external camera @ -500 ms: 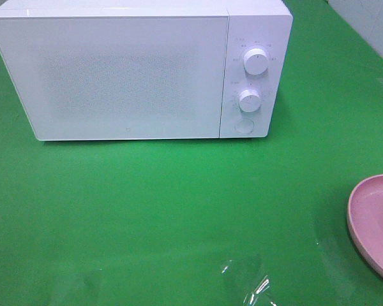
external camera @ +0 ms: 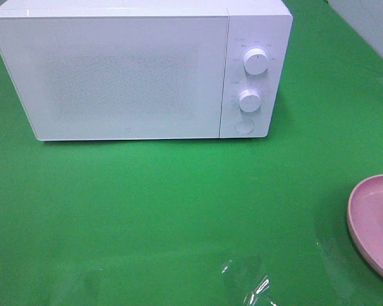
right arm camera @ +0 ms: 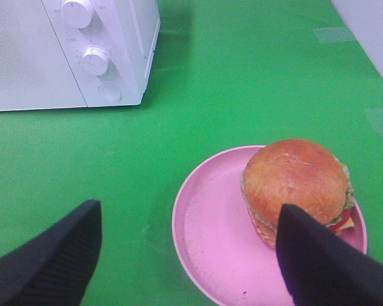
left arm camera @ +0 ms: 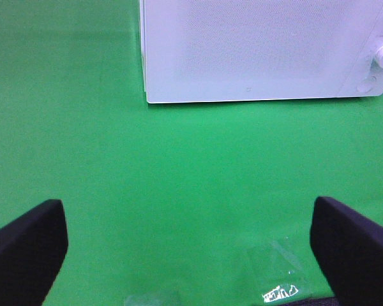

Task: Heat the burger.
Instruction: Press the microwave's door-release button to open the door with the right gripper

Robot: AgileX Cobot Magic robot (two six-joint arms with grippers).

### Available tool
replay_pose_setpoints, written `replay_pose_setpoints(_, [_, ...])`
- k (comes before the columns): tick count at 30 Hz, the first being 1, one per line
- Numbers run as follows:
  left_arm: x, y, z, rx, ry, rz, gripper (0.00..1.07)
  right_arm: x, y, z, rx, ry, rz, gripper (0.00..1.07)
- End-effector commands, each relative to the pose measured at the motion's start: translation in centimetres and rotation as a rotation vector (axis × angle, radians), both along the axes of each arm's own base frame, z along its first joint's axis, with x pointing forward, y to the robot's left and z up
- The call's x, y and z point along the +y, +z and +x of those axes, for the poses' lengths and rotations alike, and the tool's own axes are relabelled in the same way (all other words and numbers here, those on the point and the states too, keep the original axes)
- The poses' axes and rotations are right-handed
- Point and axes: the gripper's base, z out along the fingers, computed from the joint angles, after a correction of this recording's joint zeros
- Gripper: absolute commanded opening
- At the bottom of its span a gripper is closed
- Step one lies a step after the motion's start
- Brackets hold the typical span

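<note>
The burger (right arm camera: 293,178), with a glossy brown bun and a green lettuce edge, sits on the far-right part of a pink plate (right arm camera: 210,217). My right gripper (right arm camera: 190,213) hovers open over the plate, and one of its fingers (right arm camera: 325,261) covers the burger's near edge. The exterior view shows only the plate's left rim (external camera: 373,217) and a sliver of the burger at the right border. My left gripper (left arm camera: 188,207) is wide open over bare green table with nothing between its fingers. Neither gripper appears in the exterior view.
A white microwave (external camera: 127,76) stands at the back of the green table with its door shut. Two knobs (external camera: 256,62) (external camera: 249,100) and a round button (external camera: 244,125) are on its right panel. A clear tape patch (external camera: 246,280) glints near the front edge.
</note>
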Motion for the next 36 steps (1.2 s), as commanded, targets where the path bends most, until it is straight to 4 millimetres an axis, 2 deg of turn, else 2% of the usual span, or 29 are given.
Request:
replay_pose_setpoints(1, [-0.1,0.0,0.0,-0.004,-0.005,-0.008,0.95,0.0,0.1,-0.3,-0.035,0.002,-0.006,0.73])
replay_pose_setpoints(8, [-0.1,0.0,0.0,-0.004,-0.005,-0.008,0.95,0.1,1.1,0.5,-0.045,0.001,0.011,0.73])
replay_pose_setpoints(10, [-0.1,0.0,0.0,-0.004,-0.005,-0.008,0.95,0.2,1.5,1.6,-0.032,-0.007,0.025,0.73])
replay_pose_setpoints(17, [-0.1,0.0,0.0,-0.004,-0.005,-0.008,0.95,0.3,2.0,2.6,-0.061,-0.009,0.034,0.73])
replay_pose_setpoints(21, [-0.1,0.0,0.0,-0.004,-0.005,-0.008,0.95,0.4,2.4,3.9,-0.074,-0.008,0.035,0.73])
replay_pose_setpoints(25, [-0.1,0.0,0.0,-0.004,-0.005,-0.008,0.95,0.5,2.2,4.8,-0.082,-0.008,0.036,0.73])
replay_pose_setpoints(28, [-0.1,0.0,0.0,-0.004,-0.005,-0.008,0.95,0.6,1.6,6.1,-0.086,-0.006,0.035,0.73])
replay_pose_setpoints(36, [-0.1,0.0,0.0,-0.004,-0.005,-0.008,0.95,0.7,0.2,8.1,-0.101,-0.004,0.036,0.73])
